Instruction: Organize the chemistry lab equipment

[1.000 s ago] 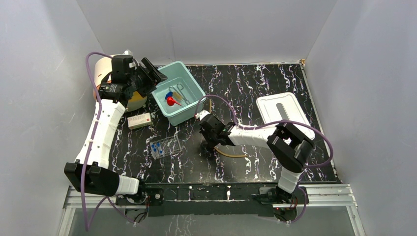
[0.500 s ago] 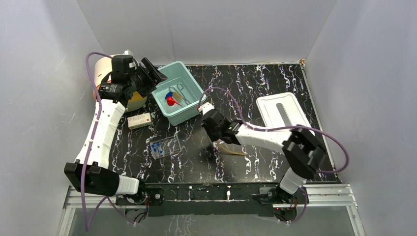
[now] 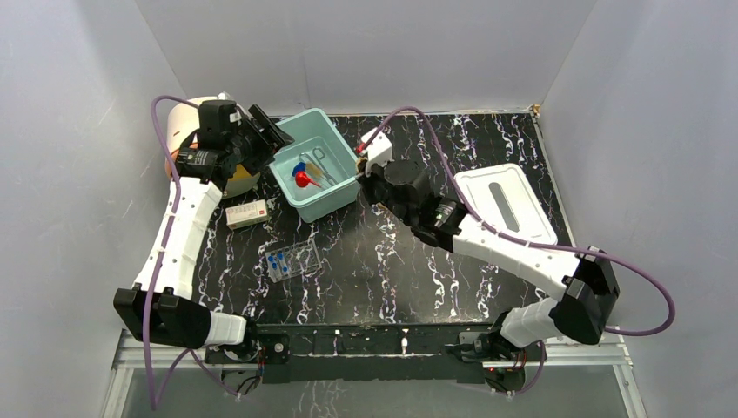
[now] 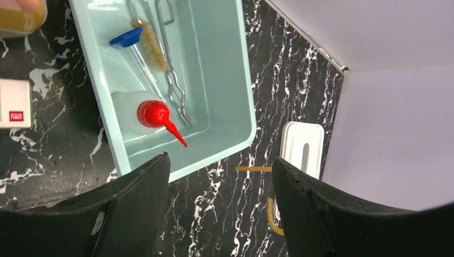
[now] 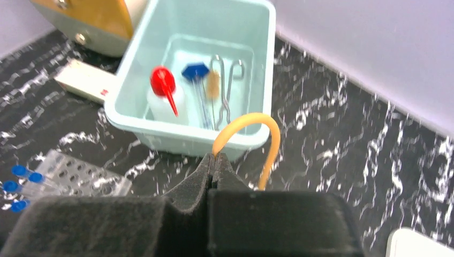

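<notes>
Your right arm has swung from mid-table to the teal bin's point(image 3: 331, 205) right rim. Its fingers point(image 5: 206, 179) are clenched on the amber tubing loop point(image 5: 274, 140), which arches up beside that rim. Your left fingers point(image 4: 134, 209) hang spread wide above the bin, where the squeeze bottle point(image 4: 152, 113), measuring cylinder and tongs point(image 4: 172, 88) lie.
</notes>
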Robot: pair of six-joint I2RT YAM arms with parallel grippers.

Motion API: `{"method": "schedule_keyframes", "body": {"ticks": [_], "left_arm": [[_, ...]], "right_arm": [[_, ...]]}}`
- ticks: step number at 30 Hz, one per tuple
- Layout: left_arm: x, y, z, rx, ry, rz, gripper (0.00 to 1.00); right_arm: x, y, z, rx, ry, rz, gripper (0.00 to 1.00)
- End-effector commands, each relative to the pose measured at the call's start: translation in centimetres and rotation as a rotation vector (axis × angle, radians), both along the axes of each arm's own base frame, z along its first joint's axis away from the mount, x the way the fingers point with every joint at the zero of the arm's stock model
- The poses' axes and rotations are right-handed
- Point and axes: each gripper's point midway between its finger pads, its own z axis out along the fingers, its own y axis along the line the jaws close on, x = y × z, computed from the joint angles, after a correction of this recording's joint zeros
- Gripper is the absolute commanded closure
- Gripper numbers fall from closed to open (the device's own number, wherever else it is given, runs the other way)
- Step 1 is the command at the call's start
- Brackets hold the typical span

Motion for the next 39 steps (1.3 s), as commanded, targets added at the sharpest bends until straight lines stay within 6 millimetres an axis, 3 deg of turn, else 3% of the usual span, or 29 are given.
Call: {"method": "schedule_keyframes", "body": {"ticks": [1, 8, 16, 21, 31, 39], "left_arm": [[-1.5, 0.5, -0.6, -0.015, 0.031, 0.031, 0.31], [-2.0, 1.3, -1.5, 0.013, 0.063, 0.064, 0.31], [-3.6, 2.7, -2.6, 0.052, 0.102, 0.124, 0.30], [-4.3, 3.8, -2.9, 0.082, 0.108, 0.163, 0.30], [-4.7, 4.3, -2.5, 0.115, 0.101, 0.163, 0.29], [-4.8, 4.0, -2.6, 0.109, 0.099, 0.148, 0.28]], "right_arm": [[0.9, 2.4, 10.3, 0.156, -0.247, 0.094, 1.00], [1.1, 5.8, 15.0, 0.216, -0.346, 0.220, 1.00], [2.0, 8.5, 16.7, 0.286, -0.385, 0.327, 1.00], [3.0, 10.1, 15.1, 0.283, -0.348, 0.404, 1.00], [8.7, 11.6, 10.4, 0.285, -0.252, 0.433, 1.00], [11.0, 14.2, 3.8, 0.224, -0.120, 0.462, 1.00]]}}
